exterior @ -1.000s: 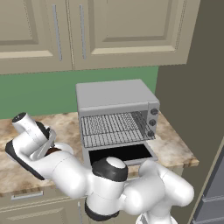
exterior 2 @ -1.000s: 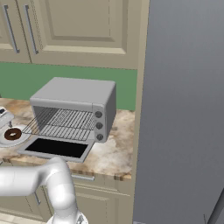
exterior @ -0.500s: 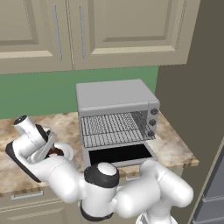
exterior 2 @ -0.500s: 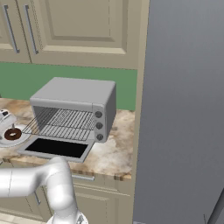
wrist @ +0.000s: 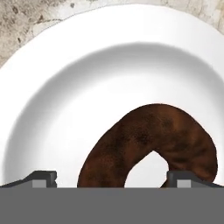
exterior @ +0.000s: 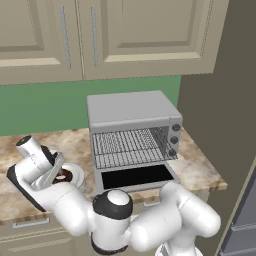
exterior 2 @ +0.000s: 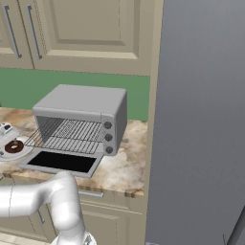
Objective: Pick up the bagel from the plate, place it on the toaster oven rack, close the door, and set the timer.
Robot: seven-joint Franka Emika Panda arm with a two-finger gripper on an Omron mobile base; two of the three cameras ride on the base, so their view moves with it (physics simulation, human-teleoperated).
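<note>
Low over the plate (wrist: 52, 87), gripper (wrist: 112, 179) splayed astride the bagel (wrist: 144, 140)

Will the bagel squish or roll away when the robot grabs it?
Probably a little squishy: the bagel looks like soft, rough bread. It likely won't roll, since it lies flat on the plate. Its rough crust should keep it from slipping.

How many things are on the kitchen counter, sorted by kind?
Dark brown ring-shaped bagel: 1
Round white shallow plate: 1
Grey box-shaped toaster oven with its black-glass door folded down: 1
Total: 3
</note>
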